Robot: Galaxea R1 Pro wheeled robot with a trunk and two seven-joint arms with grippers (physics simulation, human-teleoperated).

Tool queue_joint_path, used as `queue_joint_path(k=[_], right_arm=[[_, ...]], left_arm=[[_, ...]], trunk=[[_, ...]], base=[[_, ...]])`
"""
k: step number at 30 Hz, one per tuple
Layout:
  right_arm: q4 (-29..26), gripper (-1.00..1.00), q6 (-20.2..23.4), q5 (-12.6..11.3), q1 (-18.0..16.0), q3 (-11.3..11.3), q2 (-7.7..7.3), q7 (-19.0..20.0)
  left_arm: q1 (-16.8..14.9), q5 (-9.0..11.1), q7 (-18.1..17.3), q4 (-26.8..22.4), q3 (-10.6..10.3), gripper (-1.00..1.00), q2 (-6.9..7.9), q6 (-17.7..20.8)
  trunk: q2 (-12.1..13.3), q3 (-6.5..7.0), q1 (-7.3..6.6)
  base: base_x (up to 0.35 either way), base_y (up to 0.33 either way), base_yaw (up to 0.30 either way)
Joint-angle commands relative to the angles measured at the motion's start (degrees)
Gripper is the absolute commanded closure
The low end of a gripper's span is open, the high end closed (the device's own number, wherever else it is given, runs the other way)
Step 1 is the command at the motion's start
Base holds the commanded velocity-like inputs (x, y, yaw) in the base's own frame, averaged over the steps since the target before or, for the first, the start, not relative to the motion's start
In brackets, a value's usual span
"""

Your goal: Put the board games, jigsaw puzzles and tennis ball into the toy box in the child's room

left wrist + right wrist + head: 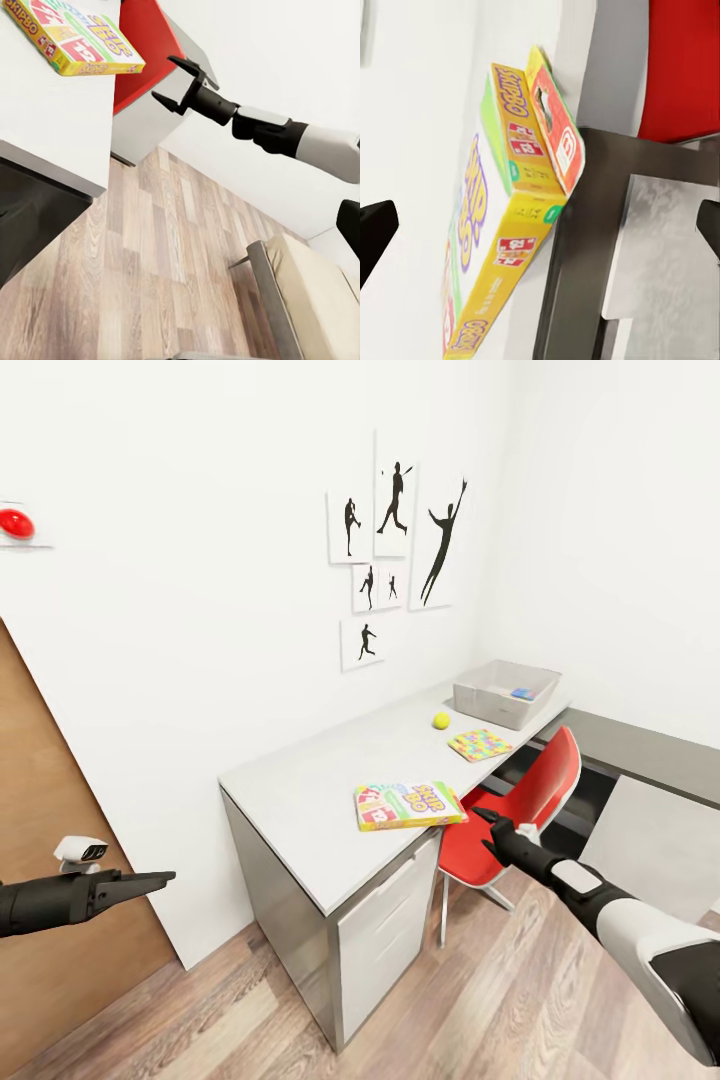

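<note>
Right claw nearest, jaws spread wide and holding nothing, poised just off the front edge of the table and level with the top. Just beyond its tips — apart, not touching — the SKIP-BO game, lying flat at the table's edge with one corner jutting past it; seen close up from the right wrist, its yellow side facing the claw. From the left wrist, the same box on the pale top with the right claw splayed beside it over the wooden floor. Left claw well off from the table's near end, close to the brown door, fingers spread wide open, nothing between them. Red chair tucked in at the table's front. Farther along the top, one puzzle, then the tennis ball near the wall. At the far end — the toy box, a small blue game lying inside it.
</note>
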Motion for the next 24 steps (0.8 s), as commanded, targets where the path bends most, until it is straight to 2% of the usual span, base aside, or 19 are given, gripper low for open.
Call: queue_joint_path(k=[1, 19, 24], right_arm=[[0.0, -1.0, -0.2, -0.7, 0.0, 0.5, 0.0, 0.1], [0.2, -1.0, -1.5, -1.3, 1.1, 0.5, 0.18, 0.1], [0.2, -1.0, -1.4, -2.0, 1.2, 0.5, 0.18, 0.0]], left_arm=[[0.0, 0.0, -0.2, 0.0, 0.0, -1.0, 0.02, 0.6], [0.0, 0.0, -0.2, 0.0, 0.0, -1.0, 0.02, 0.6], [0.0, 0.0, -0.2, 0.0, 0.0, -1.0, 0.02, 0.6]], trunk=[[0.0, -0.06, 0.0], [0.0, -0.06, 0.0], [0.0, -0.06, 0.0]], base=[[0.0, 0.0, 0.0], [0.016, 0.026, 0.0], [0.001, 0.12, 0.0]])
